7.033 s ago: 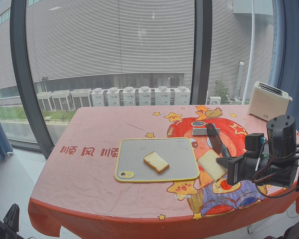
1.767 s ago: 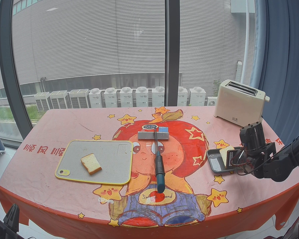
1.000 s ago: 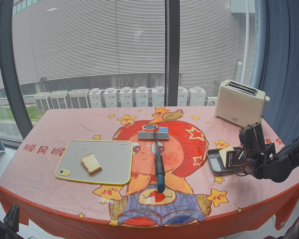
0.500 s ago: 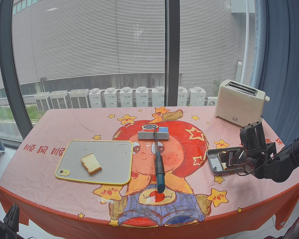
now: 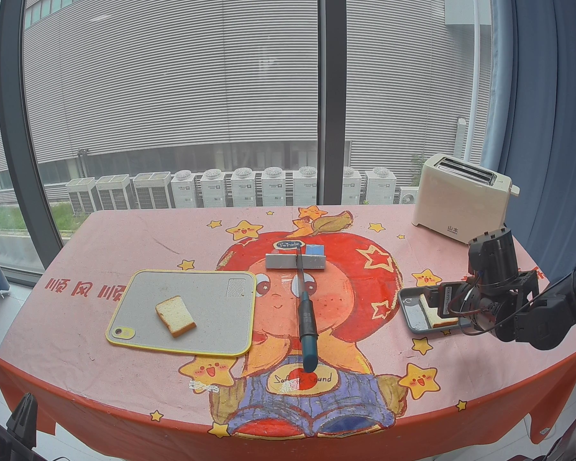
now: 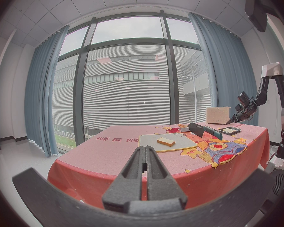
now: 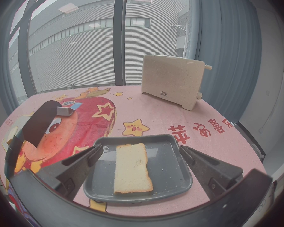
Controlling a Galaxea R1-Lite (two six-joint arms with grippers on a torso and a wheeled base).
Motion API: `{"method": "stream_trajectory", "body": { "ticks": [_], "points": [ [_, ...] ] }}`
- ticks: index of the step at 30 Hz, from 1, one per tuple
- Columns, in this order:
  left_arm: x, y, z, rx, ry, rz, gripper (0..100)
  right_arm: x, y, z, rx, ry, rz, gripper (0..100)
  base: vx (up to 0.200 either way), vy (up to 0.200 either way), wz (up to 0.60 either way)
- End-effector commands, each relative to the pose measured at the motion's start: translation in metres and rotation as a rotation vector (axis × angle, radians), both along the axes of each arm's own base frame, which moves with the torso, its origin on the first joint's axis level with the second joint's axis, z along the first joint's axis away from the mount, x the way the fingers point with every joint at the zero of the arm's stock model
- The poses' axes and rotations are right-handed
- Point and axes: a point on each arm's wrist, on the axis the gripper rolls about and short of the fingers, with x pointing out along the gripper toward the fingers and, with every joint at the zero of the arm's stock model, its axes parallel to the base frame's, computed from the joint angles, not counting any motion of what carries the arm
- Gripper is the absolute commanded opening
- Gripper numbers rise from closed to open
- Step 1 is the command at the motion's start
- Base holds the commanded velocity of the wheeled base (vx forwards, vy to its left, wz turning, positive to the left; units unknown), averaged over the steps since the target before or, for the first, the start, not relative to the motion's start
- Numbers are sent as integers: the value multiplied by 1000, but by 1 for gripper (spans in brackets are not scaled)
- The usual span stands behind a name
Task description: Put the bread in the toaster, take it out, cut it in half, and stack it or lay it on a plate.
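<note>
Here, right gripper [image 7: 140, 149]: jaws spread wide and holding nothing, one finger on either side of the plate, low over the right part of the table.
Left gripper [image 6: 145, 152]: jaws pressed together on nothing, held off the table's left side, well apart from everything on it.
Bread half on the plate [image 7: 131, 168]: lies flat in the dark grey plate [image 7: 180, 183], between the open fingers and touching neither.
Bread half on the board [image 5: 175, 315]: lies flat on the grey, yellow-rimmed cutting board [image 5: 217, 302], at the table's left.
Knife [image 5: 306, 318]: lies between board and plate, its blade tip propped on a small grey block [image 5: 281, 262] and its handle toward the near edge.
Toaster [image 5: 462, 205]: cream, two slots, at the far right corner beyond the plate.
Tablecloth [image 5: 109, 244]: pink, with a cartoon print.
</note>
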Motion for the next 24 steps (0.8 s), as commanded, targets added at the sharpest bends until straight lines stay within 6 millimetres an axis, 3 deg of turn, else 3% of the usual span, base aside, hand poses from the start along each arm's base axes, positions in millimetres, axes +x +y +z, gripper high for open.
{"method": "stream_trajectory", "body": {
  "ticks": [1,10,24],
  "points": [
    [0,0,-5,0,1,0,0,-10,3,17,30,-53,24,100,0,0,0],
    [0,0,-5,0,1,0,0,-31,10,39,67,-115,90,100,0,0,0],
    [0,0,-5,0,1,2,0,-57,27,49,81,-139,194,100,0,200,0]
  ]
}}
